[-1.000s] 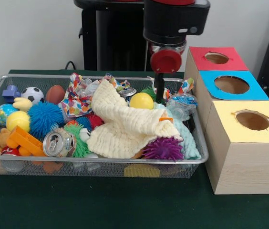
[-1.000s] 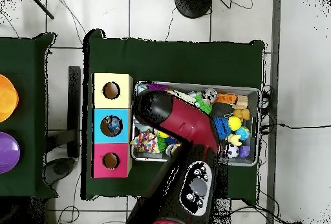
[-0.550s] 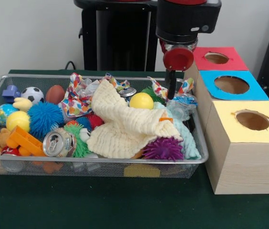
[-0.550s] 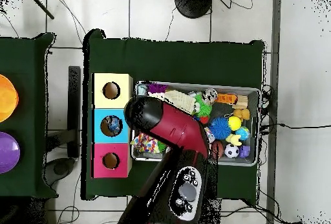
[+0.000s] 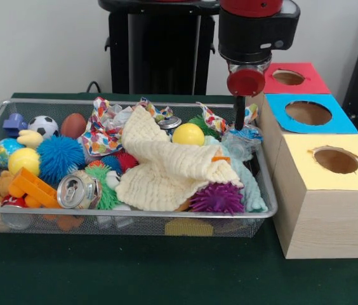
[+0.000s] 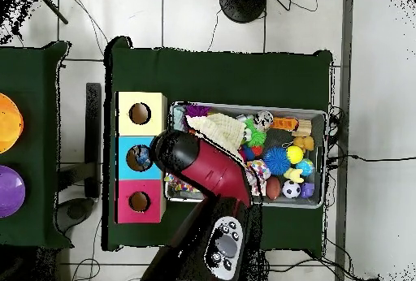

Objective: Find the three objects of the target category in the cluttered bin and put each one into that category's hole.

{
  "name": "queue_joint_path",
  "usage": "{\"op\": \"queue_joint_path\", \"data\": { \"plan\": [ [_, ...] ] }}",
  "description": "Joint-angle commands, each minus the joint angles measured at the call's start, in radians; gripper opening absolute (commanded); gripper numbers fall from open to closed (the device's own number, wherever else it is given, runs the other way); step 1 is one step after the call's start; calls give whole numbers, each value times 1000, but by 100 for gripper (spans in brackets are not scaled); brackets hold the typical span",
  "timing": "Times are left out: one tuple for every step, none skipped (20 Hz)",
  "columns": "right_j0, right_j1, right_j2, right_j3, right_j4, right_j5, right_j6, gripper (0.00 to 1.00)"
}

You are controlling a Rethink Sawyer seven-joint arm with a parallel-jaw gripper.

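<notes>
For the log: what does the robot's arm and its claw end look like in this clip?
The arm has a glossy red shell over black; in the overhead view a grey button panel sits on its lower section. In the front view the head is a black block topped with red, with a round red disc under it. The claw is a thin dark stem.

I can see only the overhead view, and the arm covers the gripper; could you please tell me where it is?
Observer: In the front view, the gripper hangs inside the bin at the end beside the blue box, its tip down by a crumpled clear wrapper.
Operator: Thank you. What else lies under the arm there?
Observer: A yellow ball sits at the top edge of a cream cloth, a little way from the gripper, on the side away from the boxes.
</notes>
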Motion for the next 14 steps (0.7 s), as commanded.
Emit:
{"op": "queue_joint_path", "data": {
  "plan": [
    [18, 41, 129, 91, 118, -63, 253, 100],
    [20, 42, 132, 95, 128, -71, 248, 100],
    [23, 45, 131, 96, 136, -83, 248, 100],
    [29, 54, 124, 92, 137, -92, 246, 100],
    [32, 62, 121, 89, 139, -95, 240, 100],
    [34, 70, 119, 86, 141, -108, 235, 100],
    [39, 79, 115, 81, 142, -118, 234, 100],
    [42, 85, 109, 77, 143, -118, 234, 100],
    [52, 95, 95, 67, 138, -121, 238, 100],
    [54, 100, 92, 64, 139, -120, 235, 100],
    [55, 104, 92, 64, 143, -133, 232, 100],
    [60, 112, 85, 58, 142, -145, 234, 100],
    [62, 115, 80, 56, 143, -148, 235, 100],
    [67, 119, 75, 53, 146, -149, 241, 100]
  ]
}}
